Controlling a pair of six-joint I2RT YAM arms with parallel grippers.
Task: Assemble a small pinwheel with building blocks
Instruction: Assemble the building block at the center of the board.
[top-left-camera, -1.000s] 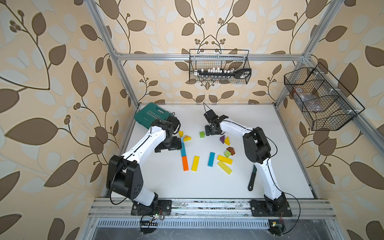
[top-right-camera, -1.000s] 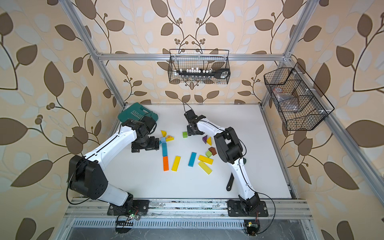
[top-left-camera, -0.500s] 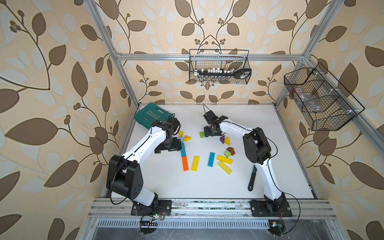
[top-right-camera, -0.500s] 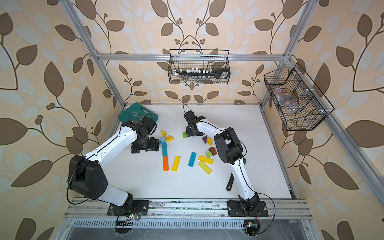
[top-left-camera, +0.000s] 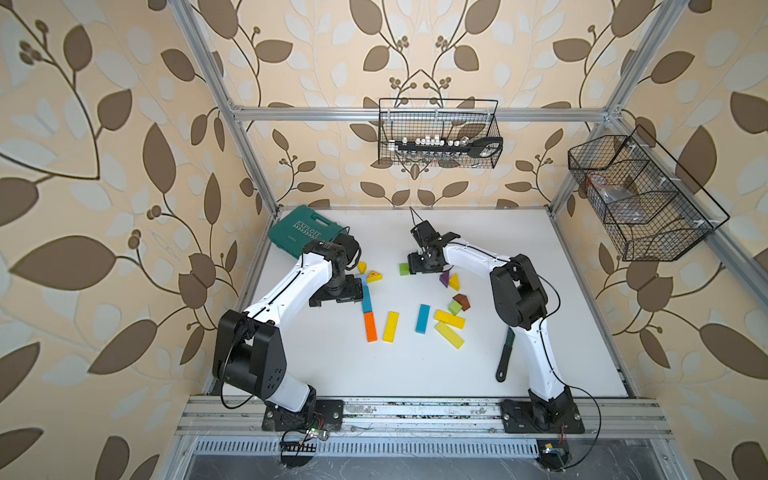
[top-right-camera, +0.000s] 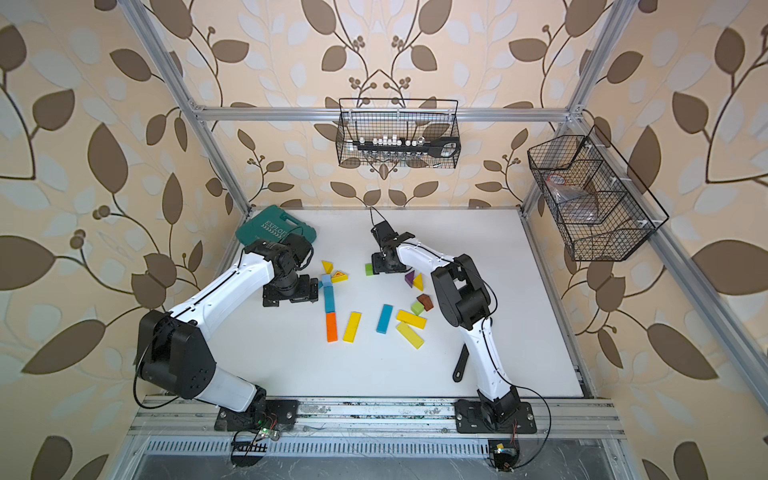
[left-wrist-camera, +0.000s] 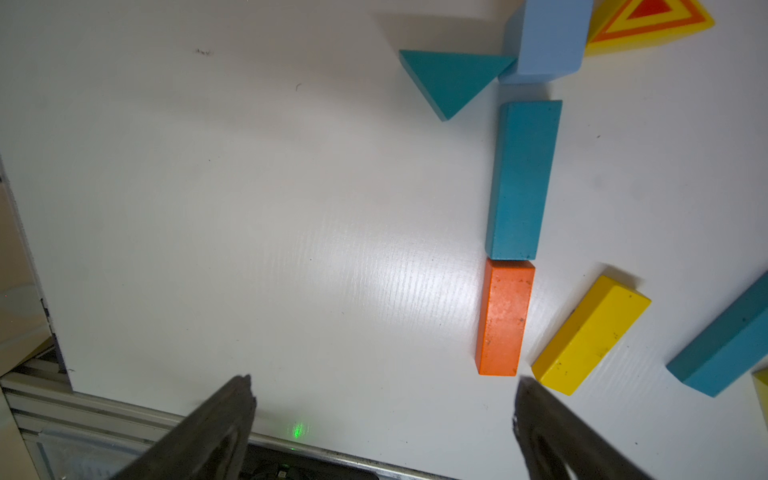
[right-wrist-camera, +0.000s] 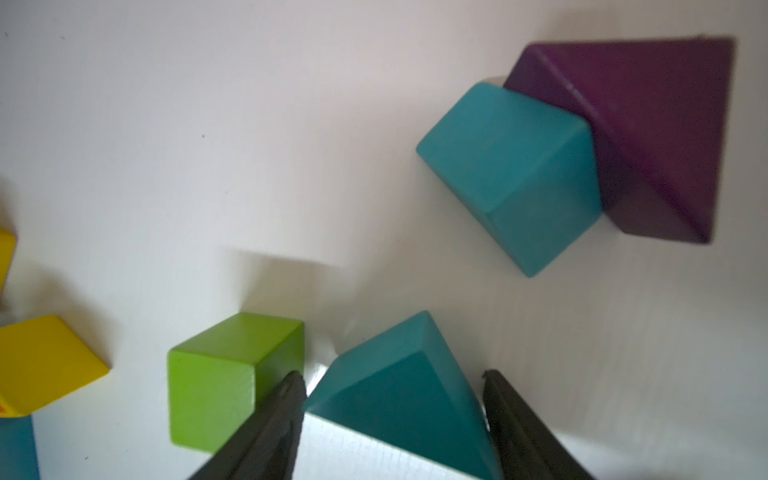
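Observation:
My right gripper (right-wrist-camera: 390, 374) stands open astride a teal wedge (right-wrist-camera: 399, 399) lying on the white table, with a narrow gap at one finger. A green cube (right-wrist-camera: 232, 374) sits just outside the other finger. In a top view the right gripper (top-left-camera: 424, 266) hides that wedge beside the green cube (top-left-camera: 404, 269). A teal block (right-wrist-camera: 511, 174) leans on a purple wedge (right-wrist-camera: 648, 124). My left gripper (left-wrist-camera: 382, 380) is wide open and empty, beside a line of pale blue cube (left-wrist-camera: 544, 37), teal bar (left-wrist-camera: 523, 178) and orange bar (left-wrist-camera: 505, 320). A teal triangle (left-wrist-camera: 449, 79) touches the cube.
Loose yellow bars (top-left-camera: 449, 319), a teal bar (top-left-camera: 422, 318), a green cube (top-left-camera: 455, 308) and a brown block (top-left-camera: 462, 300) lie mid-table. A teal case (top-left-camera: 305, 230) sits at the back left and a dark wrench (top-left-camera: 505, 359) by the right arm. Wire baskets (top-left-camera: 438, 133) hang on the walls.
My right gripper's jaws have widened around the teal wedge. The left arm and the blocks have not visibly moved.

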